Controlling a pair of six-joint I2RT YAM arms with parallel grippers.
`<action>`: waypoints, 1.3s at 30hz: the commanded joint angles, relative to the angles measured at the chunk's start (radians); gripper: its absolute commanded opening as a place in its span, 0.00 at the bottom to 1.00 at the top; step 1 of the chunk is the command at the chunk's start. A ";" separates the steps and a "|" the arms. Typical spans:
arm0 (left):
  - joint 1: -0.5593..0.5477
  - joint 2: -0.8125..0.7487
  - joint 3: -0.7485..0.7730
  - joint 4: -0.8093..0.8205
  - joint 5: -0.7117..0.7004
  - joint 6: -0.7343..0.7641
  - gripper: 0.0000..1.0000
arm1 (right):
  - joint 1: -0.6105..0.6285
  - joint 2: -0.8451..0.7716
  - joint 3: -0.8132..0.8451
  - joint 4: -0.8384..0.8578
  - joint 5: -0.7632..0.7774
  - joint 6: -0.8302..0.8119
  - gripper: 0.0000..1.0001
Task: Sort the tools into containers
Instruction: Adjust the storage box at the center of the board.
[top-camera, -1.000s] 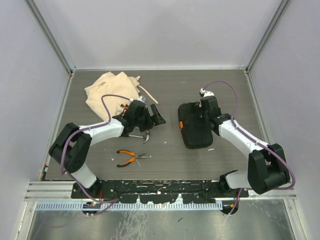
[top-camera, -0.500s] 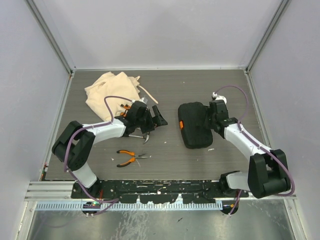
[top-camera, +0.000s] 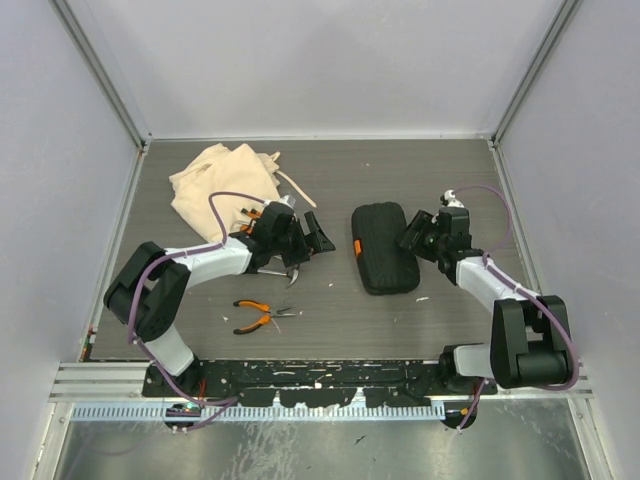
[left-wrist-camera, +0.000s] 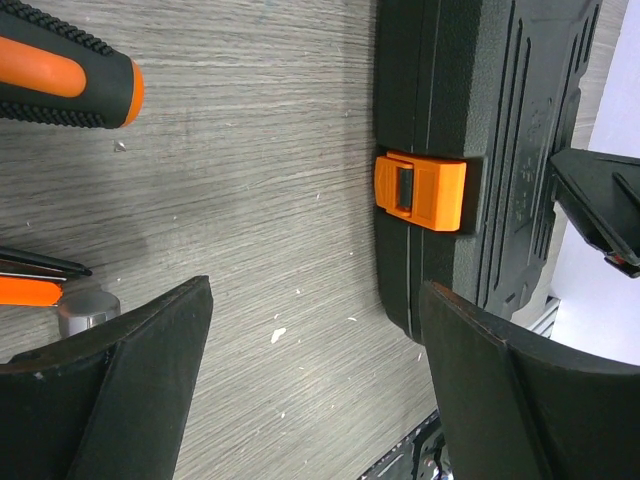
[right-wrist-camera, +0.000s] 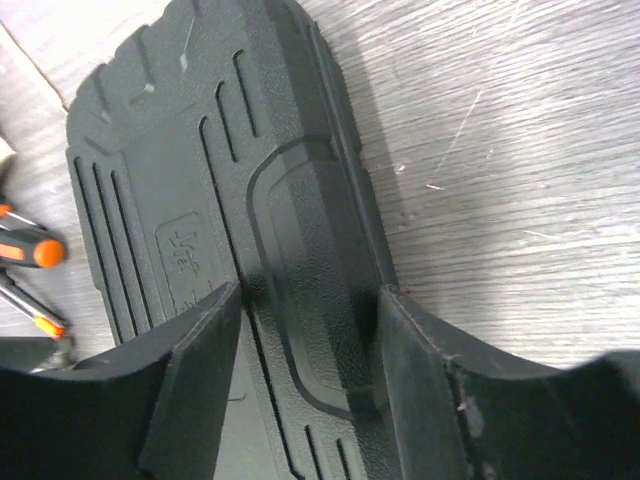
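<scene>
Finding: the tool case (top-camera: 385, 250) lies shut on the bench (top-camera: 400, 170). Its orange latch (left-wrist-camera: 420, 190) faces your left end effector (left-wrist-camera: 315, 370), which stands wide and empty. Your right end effector (right-wrist-camera: 305, 340) straddles the case's far rim with its jaws part-closed; firm contact cannot be confirmed. The hammer (top-camera: 283, 270), pliers (top-camera: 258, 314) and screwdrivers (top-camera: 250, 213) lie loose left of the case, near the cloth bag (top-camera: 220, 180). Risk: a shallow bite on ribbed plastic lets the case skid or pivot when you press the latch.

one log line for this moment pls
left gripper: open, beside screwdriver, facing orange latch | right gripper: closing over tool case | pliers: loose on table
</scene>
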 joint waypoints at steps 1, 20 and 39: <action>-0.003 -0.039 0.020 0.029 0.017 0.018 0.84 | -0.026 0.018 -0.087 0.069 -0.128 0.095 0.57; -0.003 0.045 0.082 0.074 0.038 -0.003 0.84 | -0.142 0.192 -0.222 0.311 -0.308 0.204 0.47; -0.052 0.312 0.148 0.363 0.122 -0.172 0.87 | -0.143 0.164 -0.217 0.284 -0.312 0.175 0.56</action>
